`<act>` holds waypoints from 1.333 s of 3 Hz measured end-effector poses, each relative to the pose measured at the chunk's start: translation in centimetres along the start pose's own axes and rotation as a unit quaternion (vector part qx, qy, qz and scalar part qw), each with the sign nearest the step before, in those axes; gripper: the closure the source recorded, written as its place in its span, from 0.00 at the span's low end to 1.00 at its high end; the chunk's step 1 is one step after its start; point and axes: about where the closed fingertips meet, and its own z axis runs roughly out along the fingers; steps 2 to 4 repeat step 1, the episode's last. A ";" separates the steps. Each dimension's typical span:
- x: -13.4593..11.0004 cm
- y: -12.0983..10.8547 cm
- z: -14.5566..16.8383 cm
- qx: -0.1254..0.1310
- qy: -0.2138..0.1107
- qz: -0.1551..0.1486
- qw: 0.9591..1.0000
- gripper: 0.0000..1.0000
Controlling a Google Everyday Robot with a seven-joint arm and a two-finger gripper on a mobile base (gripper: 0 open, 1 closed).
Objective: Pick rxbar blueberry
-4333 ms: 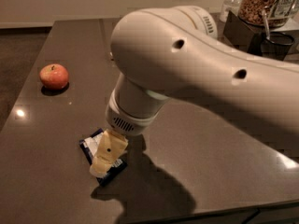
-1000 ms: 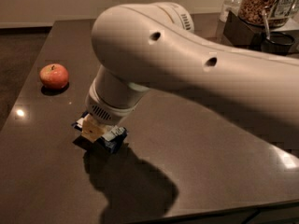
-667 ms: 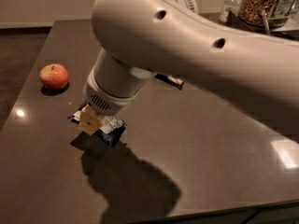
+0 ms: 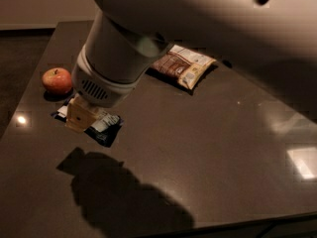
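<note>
The rxbar blueberry (image 4: 105,125) is a small flat bar in a dark navy wrapper with a crinkled white label. It sits at the left of the dark table (image 4: 208,148), just right of a red apple (image 4: 56,80). My gripper (image 4: 81,114) hangs from the big white arm and is shut on the bar's middle, with a tan finger (image 4: 78,115) over it. The bar looks slightly raised off the table, and its middle part is hidden behind the gripper.
A cream-and-brown snack bag (image 4: 184,65) lies at the back middle of the table. The arm's shadow (image 4: 114,187) falls on the front left. The table's left edge (image 4: 29,98) is close to the apple.
The gripper has moved up and to the left with the bar, while the apple has stayed put. The arm has risen, uncovering the snack bag behind it.
</note>
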 end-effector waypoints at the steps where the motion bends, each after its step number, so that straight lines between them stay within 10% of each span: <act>1: -0.2 0.2 -0.2 -0.002 -0.003 -0.002 1.000 1.00; 4: -0.2 0.2 -0.2 -0.002 -0.003 -0.002 1.000 1.00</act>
